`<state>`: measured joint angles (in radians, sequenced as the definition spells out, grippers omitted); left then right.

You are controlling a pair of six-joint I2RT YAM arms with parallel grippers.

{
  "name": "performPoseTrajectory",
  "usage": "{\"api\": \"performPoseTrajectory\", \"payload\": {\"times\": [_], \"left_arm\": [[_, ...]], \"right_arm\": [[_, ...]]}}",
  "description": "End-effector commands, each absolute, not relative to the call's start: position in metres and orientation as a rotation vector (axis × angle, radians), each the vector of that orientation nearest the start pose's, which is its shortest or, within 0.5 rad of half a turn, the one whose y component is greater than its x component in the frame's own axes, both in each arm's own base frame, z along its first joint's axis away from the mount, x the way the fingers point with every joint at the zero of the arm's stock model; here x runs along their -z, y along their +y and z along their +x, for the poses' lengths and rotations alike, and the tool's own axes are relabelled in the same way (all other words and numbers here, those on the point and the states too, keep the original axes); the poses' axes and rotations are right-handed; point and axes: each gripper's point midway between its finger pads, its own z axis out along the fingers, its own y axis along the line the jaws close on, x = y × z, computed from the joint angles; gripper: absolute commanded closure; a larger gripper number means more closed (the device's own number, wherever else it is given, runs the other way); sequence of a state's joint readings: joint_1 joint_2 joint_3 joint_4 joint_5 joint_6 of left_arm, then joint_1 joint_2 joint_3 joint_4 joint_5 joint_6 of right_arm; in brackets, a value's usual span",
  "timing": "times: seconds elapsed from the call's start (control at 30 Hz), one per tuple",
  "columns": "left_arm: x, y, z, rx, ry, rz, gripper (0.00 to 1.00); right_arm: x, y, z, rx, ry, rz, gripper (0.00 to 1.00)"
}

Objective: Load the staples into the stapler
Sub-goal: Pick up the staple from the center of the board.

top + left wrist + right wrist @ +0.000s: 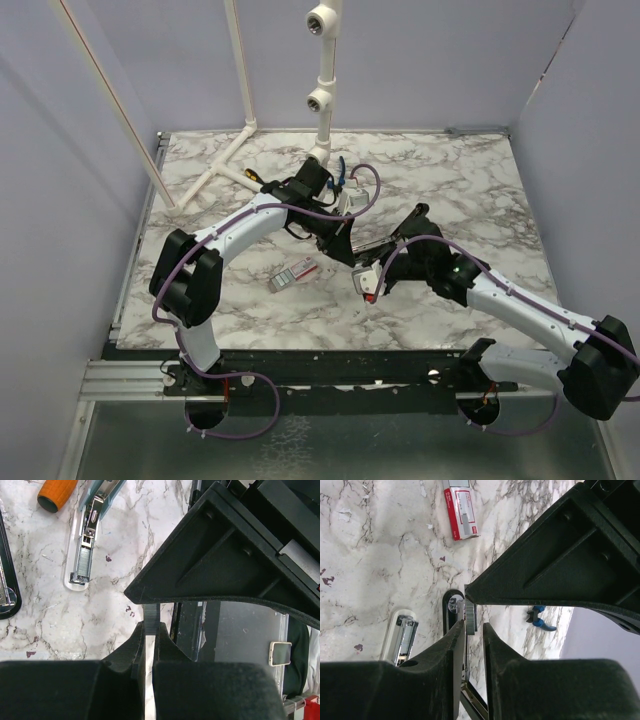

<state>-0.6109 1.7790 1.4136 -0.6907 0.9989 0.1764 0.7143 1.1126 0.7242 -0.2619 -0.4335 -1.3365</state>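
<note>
Matt black plastic over a glossy marble-look top

The table looks smooth and glossy. The left gripper and right gripper are matt, faintly grainy black plastic. The staple strip is ribbed silvery metal and its box printed card. The stapler is glossy black with bright metal inside. The screwdriver handle is smooth orange plastic.

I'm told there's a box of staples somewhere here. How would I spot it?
On the marble table, look between the two arms, nearer the left arm. The staple box lies flat there by itself: small, rectangular, white with red, while the nearby stapler is black.
</note>
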Motion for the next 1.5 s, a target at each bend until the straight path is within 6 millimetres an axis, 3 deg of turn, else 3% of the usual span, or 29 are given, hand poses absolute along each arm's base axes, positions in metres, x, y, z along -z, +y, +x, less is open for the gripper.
{"api": "performPoseTrajectory", "payload": {"times": [0.0, 1.0, 1.47], "left_arm": [[-0.1757, -0.3393, 0.2239, 1.507, 2.121, 1.295, 0.99], [-0.1722, -0.3418, 0.2217, 1.499, 2.132, 1.304, 0.98], [-0.1721, -0.3422, 0.2228, 1.494, 2.129, 1.307, 0.9]], "right_arm": [[-0.1533, 0.2547, 0.2374, -0.105, 0.908, -1.949, 0.76], [-0.1508, 0.2529, 0.2367, -0.075, 0.883, -1.964, 0.85], [-0.1481, 0.251, 0.2373, -0.054, 0.878, -1.969, 0.88]]}}
